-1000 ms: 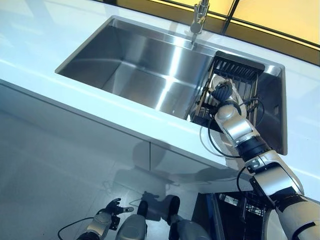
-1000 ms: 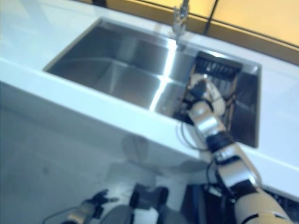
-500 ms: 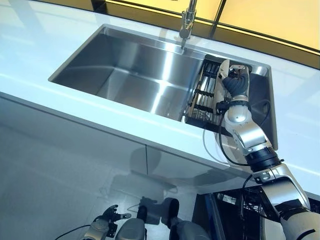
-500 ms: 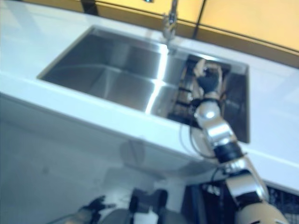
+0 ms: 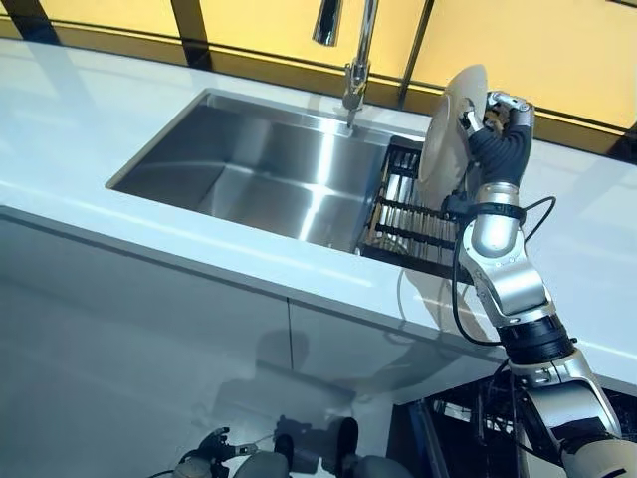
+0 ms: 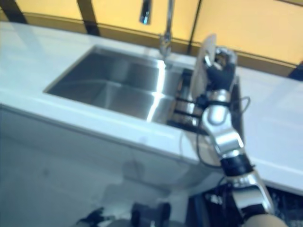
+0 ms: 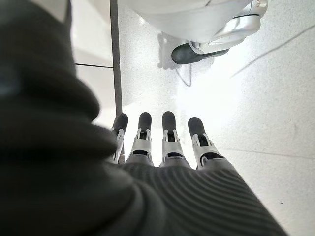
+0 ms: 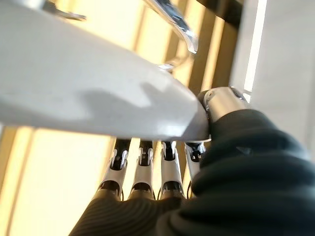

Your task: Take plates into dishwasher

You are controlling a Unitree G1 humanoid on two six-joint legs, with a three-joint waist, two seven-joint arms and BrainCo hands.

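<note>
White plate (image 5: 446, 134) held upright above the dish rack (image 5: 418, 214) at the sink's (image 5: 261, 169) right end, right hand (image 5: 495, 127) pinching its rim between thumb and fingers. Left hand (image 7: 162, 140) hangs low near the floor, fingers straight, empty. Lift done; carrying down and loading into the dishwasher (image 5: 468, 423) below the counter remains.

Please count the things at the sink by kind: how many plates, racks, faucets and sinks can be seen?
Plate: 1, held up in the right robot hand
Rack: 1
Faucet: 1
Sink: 1
Total: 4
</note>
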